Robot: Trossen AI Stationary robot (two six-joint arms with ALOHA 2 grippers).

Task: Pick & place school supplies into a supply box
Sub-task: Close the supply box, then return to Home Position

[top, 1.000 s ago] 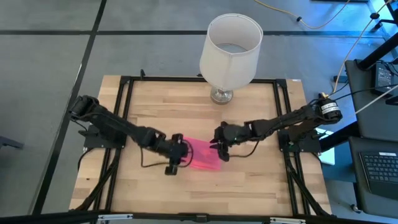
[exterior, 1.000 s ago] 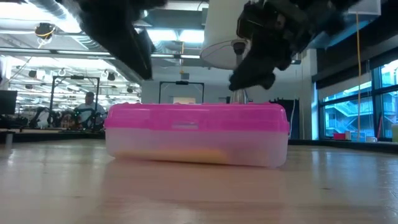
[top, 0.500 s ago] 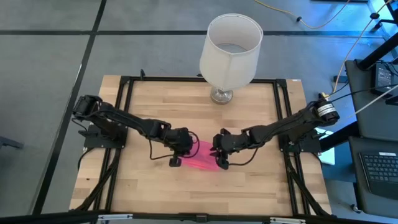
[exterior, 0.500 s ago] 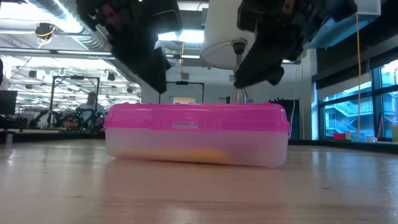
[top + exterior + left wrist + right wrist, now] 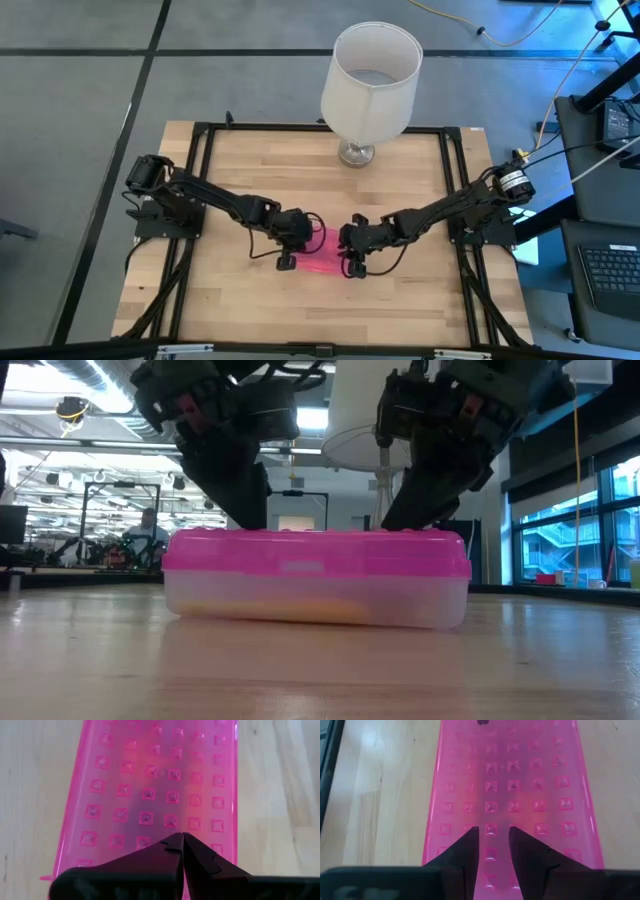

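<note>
The supply box (image 5: 325, 250) lies flat near the table's middle with its bright pink studded lid (image 5: 315, 550) down on the clear base (image 5: 310, 600). Something yellowish (image 5: 285, 607) shows dimly through the base; no pencils, pens or scissors can be made out. My left gripper (image 5: 182, 836) is shut and stands on the lid's left part (image 5: 250, 520). My right gripper (image 5: 493, 832) has a narrow gap between its fingers and stands on the lid's right part (image 5: 405, 520). In the high view, the left gripper (image 5: 303, 232) and the right gripper (image 5: 350, 248) hide much of the box. My left gripper comes from above, slanting from the table's left, and its shut fingertips (image 5: 252, 522) rest on the top of the pink lid near its left end (image 5: 172, 827). The box sits flat on the table. My right gripper comes from above, slanting from the table's right. Its two slightly parted fingertips (image 5: 400, 520) rest on the lid's top near its right end (image 5: 492, 822), pinching nothing.
A tall white lamp (image 5: 370, 75) stands on its metal foot (image 5: 357, 153) at the table's far edge, behind the box. Black frame rails (image 5: 200, 200) run along the table's left and right sides. Bare wood (image 5: 320, 310) lies near the box.
Both grippers have come down onto the lid. The left one moved toward the table's right, over the box; the right one moved toward the near edge and a little left. The lid now sits slightly lower on the base.
</note>
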